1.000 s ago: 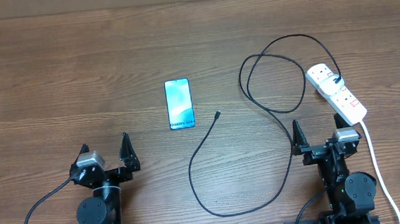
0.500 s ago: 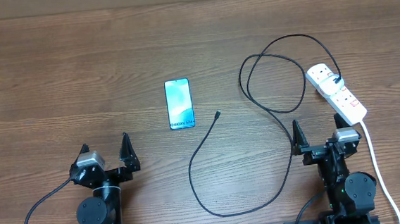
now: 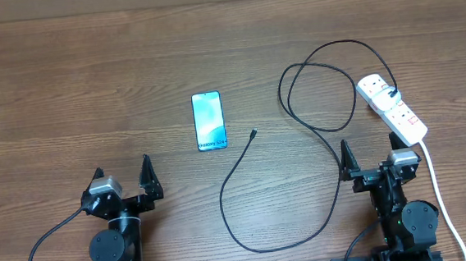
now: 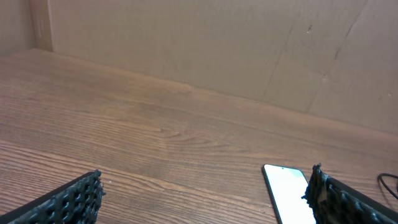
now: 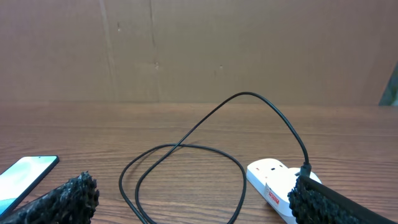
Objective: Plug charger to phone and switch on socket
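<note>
A wooden table (image 3: 65,85) is seen from above, with two robot arms parked along its near edge. At the lower left, the left gripper (image 3: 123,178) points away from the robot with its two fingers spread wide apart and nothing between them; its own wrist view shows the same dark, ridged fingertips (image 4: 68,202) at the bottom corners, with wood and part of the phone visible between them.

Further right, near the middle of the table, the phone (image 3: 208,121) lies flat with its lit, pale blue screen facing up (its long side runs away from the robot). Just to its right, apart from it, lies the small plug end of the charger (image 3: 254,133). The thin black cable curves down toward the robot, sweeps right, then climbs into a loose double loop and ends plugged into the socket (image 3: 391,107).

The socket is a white power strip lying at an angle near the right edge, with a thick white cord (image 3: 439,190) trailing toward the robot. Below it, the right gripper (image 3: 369,154) is also wide open and empty, near the strip without touching it. A cardboard wall (image 5: 199,50) stands behind the table.
</note>
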### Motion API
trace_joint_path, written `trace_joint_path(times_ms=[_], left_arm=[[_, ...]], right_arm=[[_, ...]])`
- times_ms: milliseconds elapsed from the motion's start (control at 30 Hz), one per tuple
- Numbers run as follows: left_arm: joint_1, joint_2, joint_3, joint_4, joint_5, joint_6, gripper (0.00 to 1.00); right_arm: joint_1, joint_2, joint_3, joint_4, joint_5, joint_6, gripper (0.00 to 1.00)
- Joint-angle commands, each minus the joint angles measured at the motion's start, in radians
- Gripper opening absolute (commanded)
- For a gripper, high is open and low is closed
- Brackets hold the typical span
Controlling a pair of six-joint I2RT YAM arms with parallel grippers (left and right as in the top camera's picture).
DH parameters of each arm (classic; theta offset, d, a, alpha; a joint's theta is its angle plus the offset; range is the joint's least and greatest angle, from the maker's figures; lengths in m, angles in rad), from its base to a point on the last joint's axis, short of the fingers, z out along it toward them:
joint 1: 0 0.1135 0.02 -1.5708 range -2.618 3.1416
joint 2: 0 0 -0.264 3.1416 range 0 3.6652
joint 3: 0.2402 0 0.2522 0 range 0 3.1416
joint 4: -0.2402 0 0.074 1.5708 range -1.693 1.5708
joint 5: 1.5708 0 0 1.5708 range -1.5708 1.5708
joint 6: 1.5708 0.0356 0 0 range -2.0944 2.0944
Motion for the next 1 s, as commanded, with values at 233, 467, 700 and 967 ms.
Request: trace_joint_path(times_ms=[233, 467, 700, 967], left_arm=[[0.005, -0.011, -0.003, 0.001, -0.008, -0.020, 0.99], [0.005, -0.011, -0.003, 0.041, 0.007, -0.055, 1.00], [0.004, -0.011, -0.003, 0.084, 0.231, -0.357, 1.00], [0.004, -0.011, -0.003, 0.529, 0.221, -0.610, 1.00]], right_arm=[[0.005, -0.010, -0.011, 0.006, 0.005, -0.001, 1.00], [0.005, -0.010, -0.011, 0.006, 0.005, -0.001, 1.00], [0.005, -0.010, -0.011, 0.006, 0.005, -0.001, 1.00], [0.005, -0.010, -0.011, 0.006, 0.005, -0.001, 1.00]])
